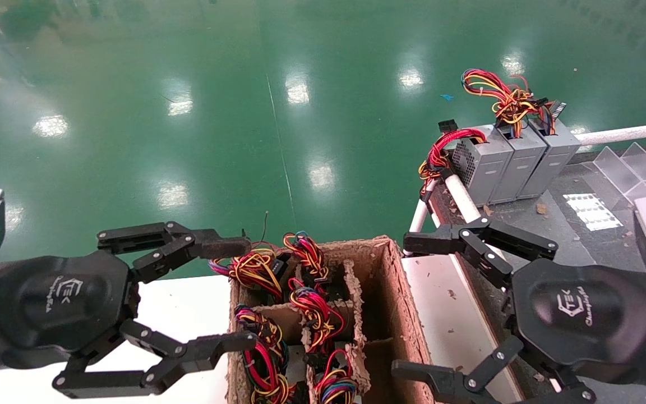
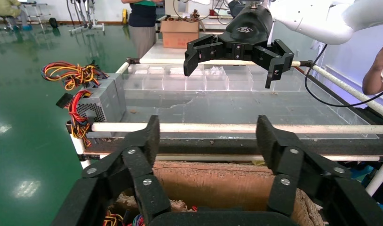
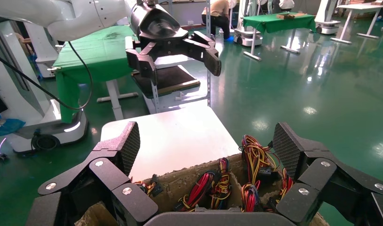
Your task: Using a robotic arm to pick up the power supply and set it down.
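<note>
Three grey power supplies (image 1: 511, 163) stand side by side at the far left corner of the right-hand bench, their wire bundles (image 1: 505, 98) sticking up; the end unit (image 2: 102, 101) shows its vent face. More red-yellow wire bundles (image 1: 309, 297) (image 3: 255, 160) fill the cardboard box (image 1: 393, 292) between the arms. Left of the box, over its left wall, my left gripper (image 1: 236, 294) (image 2: 208, 141) stands open and empty. My right gripper (image 1: 410, 307) (image 3: 207, 148) is open and empty at the box's right side, well short of the grey units.
White pipe rails (image 1: 626, 133) (image 2: 227, 127) border the dark bench. Clear plastic divider trays (image 1: 637, 163) sit at its right. A white table top (image 1: 177, 314) lies left of the box. Green floor stretches beyond. A person (image 2: 142, 19) stands far behind the bench.
</note>
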